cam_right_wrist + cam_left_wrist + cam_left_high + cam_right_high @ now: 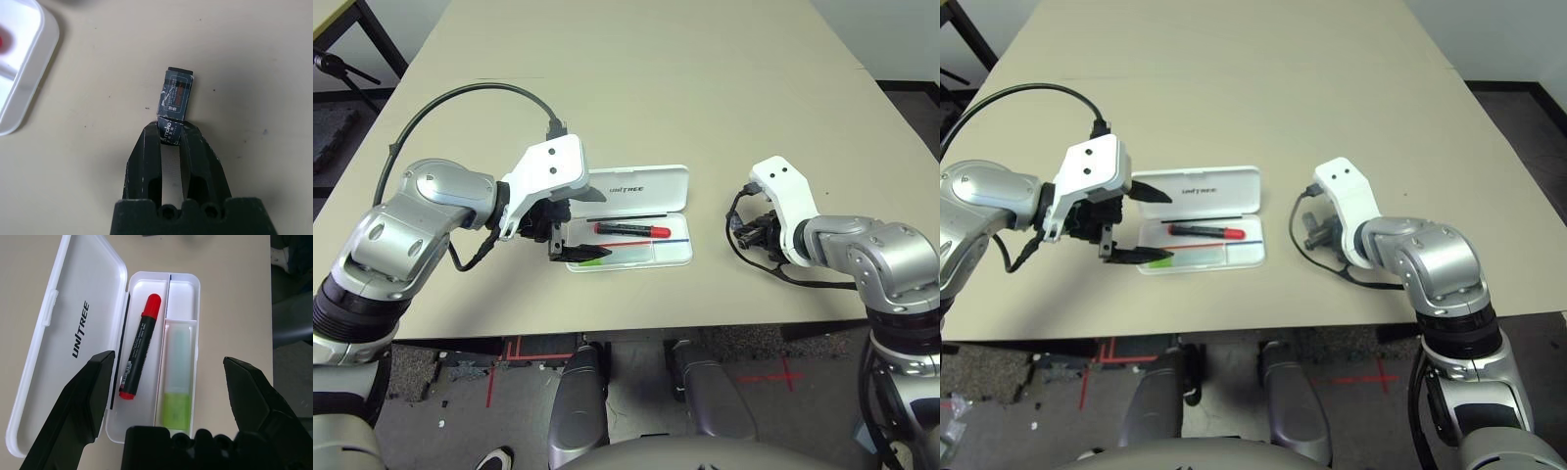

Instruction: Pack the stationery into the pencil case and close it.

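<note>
The white pencil case (pixel 638 186) lies open on the table, lid flat on the far side. In its tray, the red marker (pixel 139 352) lies in one compartment and the lime-green and white stick (pixel 177 382) in the other. My left gripper (pixel 592 227) hovers open over the case's left end, its fingers astride the tray and touching nothing. To the right of the case, my right gripper (pixel 171 131) is shut on one end of the tiny dark grey block (pixel 176 93), which rests on the tabletop.
The beige table (pixel 656 88) stretches bare behind the case. Its front edge (pixel 636 333) runs close below the case and both grippers. A black cable (pixel 470 93) arcs over my left arm.
</note>
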`<state>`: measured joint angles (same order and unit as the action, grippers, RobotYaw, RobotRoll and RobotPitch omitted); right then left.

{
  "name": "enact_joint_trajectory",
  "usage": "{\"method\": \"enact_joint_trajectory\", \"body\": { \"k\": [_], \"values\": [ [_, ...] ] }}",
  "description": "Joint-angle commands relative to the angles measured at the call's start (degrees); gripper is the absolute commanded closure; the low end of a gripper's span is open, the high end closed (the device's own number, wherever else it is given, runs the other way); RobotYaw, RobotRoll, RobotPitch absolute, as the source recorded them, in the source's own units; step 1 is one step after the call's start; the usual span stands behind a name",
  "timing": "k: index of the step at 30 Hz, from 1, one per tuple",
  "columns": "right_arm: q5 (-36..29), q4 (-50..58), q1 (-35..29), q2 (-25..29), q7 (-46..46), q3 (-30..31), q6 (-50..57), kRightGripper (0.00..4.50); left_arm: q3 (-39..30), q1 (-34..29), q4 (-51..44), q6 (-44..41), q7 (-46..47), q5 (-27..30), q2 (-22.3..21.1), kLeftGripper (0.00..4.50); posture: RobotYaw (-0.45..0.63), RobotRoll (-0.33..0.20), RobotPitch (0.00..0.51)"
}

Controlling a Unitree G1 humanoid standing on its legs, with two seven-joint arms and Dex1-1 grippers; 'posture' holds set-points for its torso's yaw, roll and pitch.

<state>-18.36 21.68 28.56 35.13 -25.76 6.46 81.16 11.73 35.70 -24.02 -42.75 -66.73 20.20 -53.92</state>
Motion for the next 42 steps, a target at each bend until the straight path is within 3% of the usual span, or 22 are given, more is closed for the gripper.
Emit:
{"method": "enact_joint_trajectory", "body": {
  "k": [1, 10, 17, 30, 42],
  "values": [
    [-0.24, -2.17, 0.36, 3.9, -3.56, 2.79, -4.69, 4.25, 0.96, -0.03, -0.45, 0.18, 0.2, -0.44, 0.05, 0.0, -0.1, 0.0, 0.202],
    [0.64, -7.94, 2.77, 17.73, -26.23, 7.76, -30.29, 4.25, 1.49, 0.42, 0.61, 1.01, -0.02, -1.27, 0.13, 0.0, -0.1, 0.0, 0.192],
    [4.1, -14.02, 5.92, 21.08, -41.28, 10.3, -47.26, 4.25, 1.8, 0.4, 0.93, 1.31, 0.02, -2.15, -0.01, 0.0, -0.09, 0.0, 0.187],
    [6.98, -14.28, 8.82, 17.81, -52.58, 12.52, -54.55, 4.25, 1.51, 0.13, 0.72, 0.77, -0.01, -2.83, -0.49, 0.0, -0.08, 0.0, 0.188],
    [10.5, -16.24, 11.47, 11.53, -54.47, 16.2, -57.64, 4.25, 2.11, 0.64, 0.97, 0.75, 0.08, -3.5, -0.43, 0.0, -0.07, 0.0, 0.187]
  ]
}}
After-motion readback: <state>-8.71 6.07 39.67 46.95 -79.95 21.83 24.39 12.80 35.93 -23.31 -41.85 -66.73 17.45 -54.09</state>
